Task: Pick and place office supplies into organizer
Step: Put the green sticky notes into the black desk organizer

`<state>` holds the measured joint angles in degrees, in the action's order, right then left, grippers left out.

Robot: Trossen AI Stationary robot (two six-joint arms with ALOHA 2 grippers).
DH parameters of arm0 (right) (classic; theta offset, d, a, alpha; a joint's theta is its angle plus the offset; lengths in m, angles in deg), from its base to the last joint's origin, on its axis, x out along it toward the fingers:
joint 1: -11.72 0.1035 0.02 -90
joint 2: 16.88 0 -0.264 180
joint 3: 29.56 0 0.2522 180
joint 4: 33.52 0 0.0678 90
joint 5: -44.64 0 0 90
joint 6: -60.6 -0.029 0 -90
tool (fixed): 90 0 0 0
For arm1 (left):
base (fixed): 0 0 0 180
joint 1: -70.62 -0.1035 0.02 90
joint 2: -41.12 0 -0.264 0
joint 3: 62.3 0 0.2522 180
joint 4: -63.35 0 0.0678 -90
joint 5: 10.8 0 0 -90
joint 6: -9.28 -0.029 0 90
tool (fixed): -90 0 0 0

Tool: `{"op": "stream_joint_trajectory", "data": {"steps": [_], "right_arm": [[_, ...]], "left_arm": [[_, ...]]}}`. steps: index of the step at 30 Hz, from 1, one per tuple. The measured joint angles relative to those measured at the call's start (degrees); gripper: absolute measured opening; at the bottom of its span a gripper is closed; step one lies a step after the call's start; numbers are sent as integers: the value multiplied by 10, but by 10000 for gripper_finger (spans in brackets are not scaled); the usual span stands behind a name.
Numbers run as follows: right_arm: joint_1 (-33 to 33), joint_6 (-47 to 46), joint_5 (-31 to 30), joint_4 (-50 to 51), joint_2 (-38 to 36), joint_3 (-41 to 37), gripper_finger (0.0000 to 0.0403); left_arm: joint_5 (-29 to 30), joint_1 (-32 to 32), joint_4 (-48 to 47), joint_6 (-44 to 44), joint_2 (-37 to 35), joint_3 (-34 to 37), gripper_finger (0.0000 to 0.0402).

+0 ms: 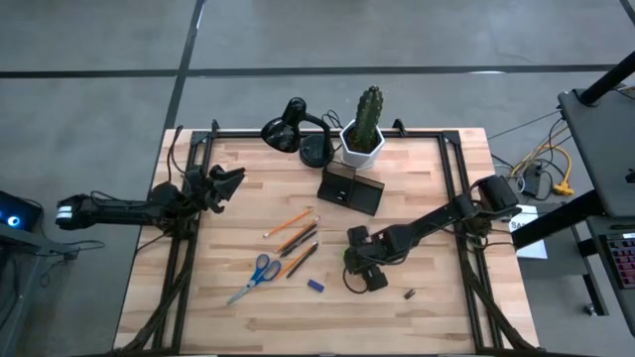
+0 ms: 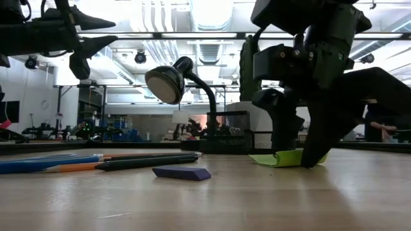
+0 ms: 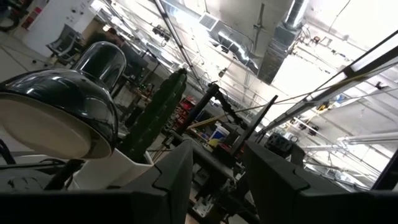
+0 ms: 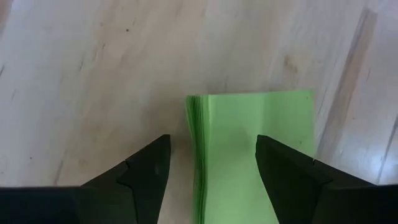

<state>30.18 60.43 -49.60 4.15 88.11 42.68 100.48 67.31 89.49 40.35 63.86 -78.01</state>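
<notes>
Tools first: my right tool [image 1: 361,266] is down low at the centre-right of the high view, fingers [image 4: 146,171] spread wide, straddling the lime-green sticky-note pad [image 4: 255,149]. In the right wrist view the pad's stacked edge sits between the two fingers, nothing pinched, the pad lying on the wooden counter [image 1: 427,218]. From the low view the pad [image 2: 286,158] shows as a green sliver on the wood under the dark arm.

My left tool [image 1: 226,183] hangs at the left edge of the counter, raised, its fingers [image 3: 177,177] parted with nothing between them, facing the black desk lamp [image 1: 293,132] and the cactus pot [image 1: 363,141].

Organizer [image 1: 352,188] stands in the upper middle of the high view, just below the pot. Pencils [image 1: 296,238] lie in a loose fan at centre, the blue-handled scissors [image 1: 256,278] lower left of them, the small blue block [image 1: 316,286] just right of the scissors, and a tiny dark bit [image 1: 409,294] lower right, near my right tool.
</notes>
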Motion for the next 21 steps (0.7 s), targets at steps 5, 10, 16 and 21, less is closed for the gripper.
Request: {"op": "stream_joint_trajectory", "data": {"steps": [5,10,16,21], "right_arm": [[0,-11,-1,10,-2,0,220],[0,-8,0,10,0,0,202],[0,-4,5,10,9,0,153],[-1,11,10,9,15,0,96]], "left_arm": [[0,0,1,0,0,0,128],[-1,0,1,0,0,0,128],[-2,0,1,0,0,0,128],[-2,0,1,0,0,0,128]]}}
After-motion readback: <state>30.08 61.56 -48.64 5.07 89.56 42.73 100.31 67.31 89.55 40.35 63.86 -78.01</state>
